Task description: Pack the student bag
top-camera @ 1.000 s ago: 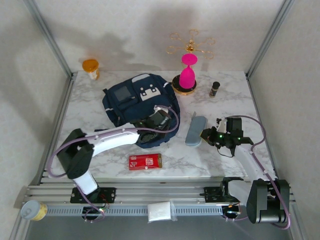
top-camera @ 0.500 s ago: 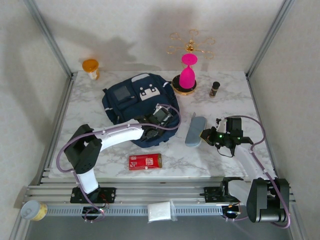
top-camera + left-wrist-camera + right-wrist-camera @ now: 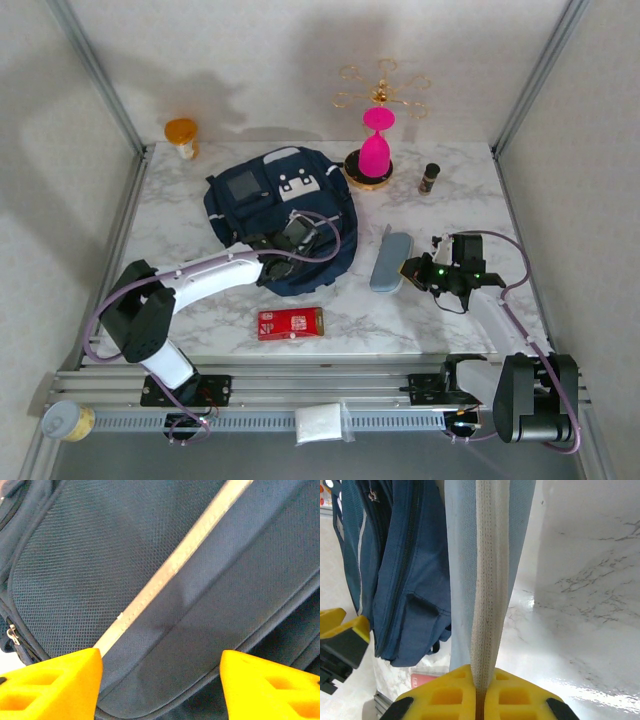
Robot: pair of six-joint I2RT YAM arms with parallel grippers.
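The student bag (image 3: 262,205), a navy backpack with white front patches, lies at the middle-left of the marble table. My left gripper (image 3: 286,245) hovers over its near part. In the left wrist view the yellow fingers (image 3: 55,682) stand apart, open (image 3: 160,690), with nothing between them; navy fabric and the light stripe (image 3: 170,570) lie beneath. A light-blue pencil case (image 3: 392,262) lies right of the bag. My right gripper (image 3: 409,269) is shut (image 3: 480,692) on the pencil case's (image 3: 492,555) cream seam, beside the bag (image 3: 395,580).
A red box (image 3: 291,323) lies near the front edge, below the bag. At the back stand an orange cup (image 3: 182,134), a pink object on a gold stand (image 3: 376,145) and a small dark bottle (image 3: 430,177). Metal frame posts border both sides.
My left gripper has shifted left across the bag, and its jaws have widened. The right gripper and pencil case have stayed in place.
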